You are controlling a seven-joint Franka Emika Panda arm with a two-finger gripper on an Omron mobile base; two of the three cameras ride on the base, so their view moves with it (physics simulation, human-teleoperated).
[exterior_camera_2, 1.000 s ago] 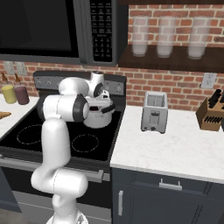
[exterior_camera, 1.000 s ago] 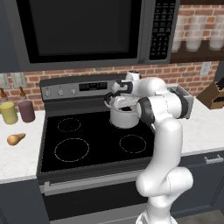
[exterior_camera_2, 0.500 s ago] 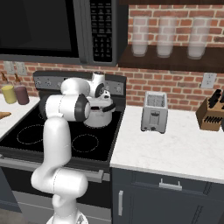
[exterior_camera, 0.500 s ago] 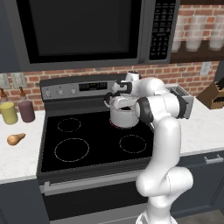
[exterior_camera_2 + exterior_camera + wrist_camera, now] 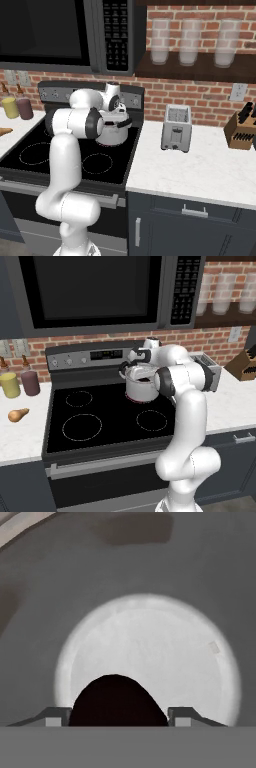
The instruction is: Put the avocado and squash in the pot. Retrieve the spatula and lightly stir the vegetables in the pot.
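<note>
The squash [image 5: 18,414] is lying on the left counter [image 5: 20,441], near the front and well apart from the stove [image 5: 100,418]. It is tan-orange and pear-shaped, and it is not yet moved. Farther back, on the far right burner, the pot [image 5: 140,390] is standing upright, silvery with dark handles. The gripper [image 5: 118,718] is reaching down into it. Compared with a second ago the arm is hardly moving, so I judge the first vegetable is just arriving. The avocado [image 5: 117,702], dark and egg-shaped, is sitting low inside the pot between the fingertips. They are standing close on both sides; I cannot tell if they are gripping it.
</note>
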